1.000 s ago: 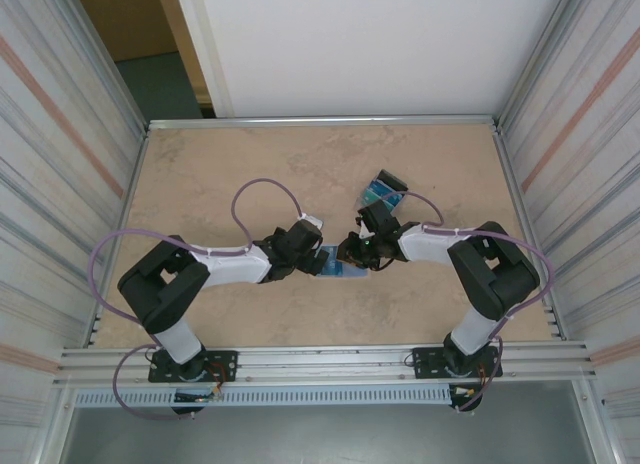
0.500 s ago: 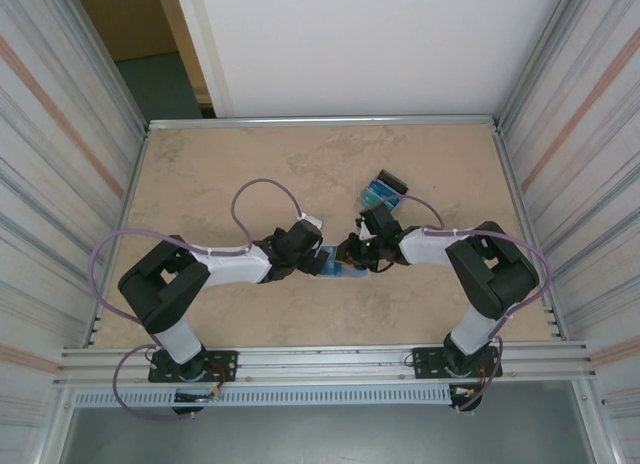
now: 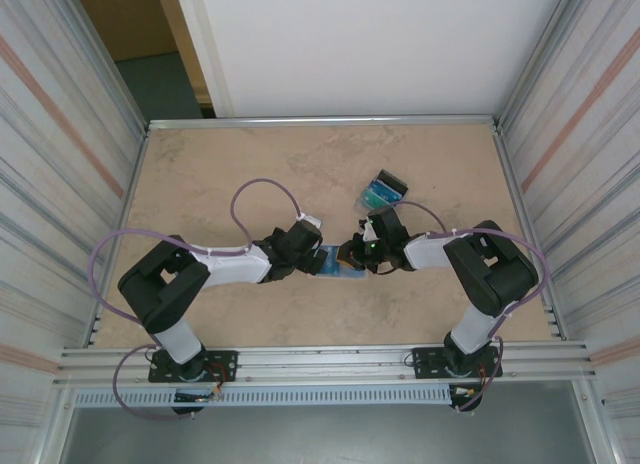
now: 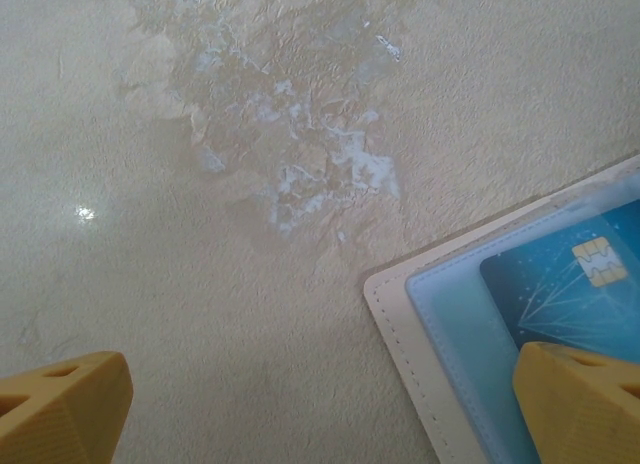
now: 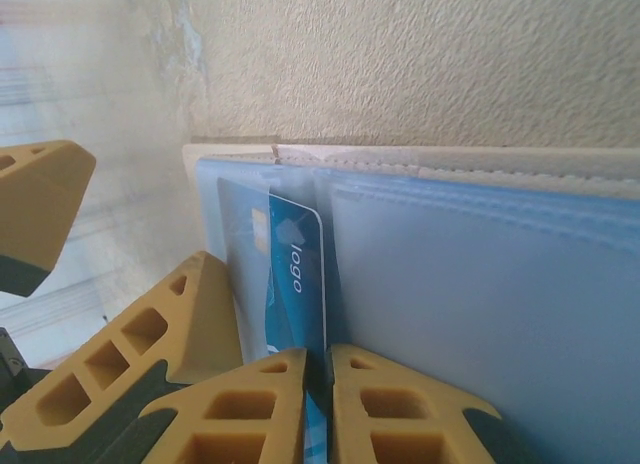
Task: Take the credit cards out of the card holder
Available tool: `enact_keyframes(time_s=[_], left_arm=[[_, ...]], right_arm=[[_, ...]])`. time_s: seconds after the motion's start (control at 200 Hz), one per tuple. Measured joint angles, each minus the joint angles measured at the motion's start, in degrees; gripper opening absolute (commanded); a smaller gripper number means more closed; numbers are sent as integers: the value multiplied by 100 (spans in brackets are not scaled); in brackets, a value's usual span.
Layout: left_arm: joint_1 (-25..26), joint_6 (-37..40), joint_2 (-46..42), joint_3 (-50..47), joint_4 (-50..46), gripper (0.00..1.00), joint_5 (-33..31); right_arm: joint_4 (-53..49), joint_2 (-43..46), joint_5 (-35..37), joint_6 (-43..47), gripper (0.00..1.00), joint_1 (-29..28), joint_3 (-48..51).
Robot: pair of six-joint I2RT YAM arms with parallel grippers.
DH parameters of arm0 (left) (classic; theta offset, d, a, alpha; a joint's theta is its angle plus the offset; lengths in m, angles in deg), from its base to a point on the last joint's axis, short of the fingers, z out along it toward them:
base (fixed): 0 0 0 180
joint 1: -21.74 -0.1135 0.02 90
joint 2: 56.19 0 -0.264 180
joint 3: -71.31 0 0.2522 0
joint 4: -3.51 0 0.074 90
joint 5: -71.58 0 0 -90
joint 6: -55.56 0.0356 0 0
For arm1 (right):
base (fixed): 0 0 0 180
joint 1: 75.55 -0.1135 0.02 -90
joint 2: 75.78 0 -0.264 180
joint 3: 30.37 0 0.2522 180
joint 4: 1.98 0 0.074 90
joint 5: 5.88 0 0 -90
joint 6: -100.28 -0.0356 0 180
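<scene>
White-black arms (image 3: 230, 266), purple cables (image 3: 262, 181), ochre fingers (image 5: 240, 414)

The left wrist view crops the card holder (image 4: 425, 319), and a left claw (image 4: 320, 409) fingertip (image 4: 585, 404) overlaps its blue card (image 4: 550, 289).

Overhead camera faces down; both close wrist cameras share the card holder (image 4: 440, 324).

1 off-white card holder (image 5: 480, 284), 2 blue credit cards (image 4: 560, 304) in its pockets (1 chip card (image 5: 240, 254), 1 logo card (image 5: 300, 274)), and 1 clear tray (image 3: 383, 191) of cards.
</scene>
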Motion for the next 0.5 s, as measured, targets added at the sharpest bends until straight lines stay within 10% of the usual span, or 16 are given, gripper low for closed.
enact_keyframes(time_s=[0.501], left_arm=[[-4,-57,0,0,-20,99,-76]], right_arm=[[476,-164,-236,-76,8,2,17]])
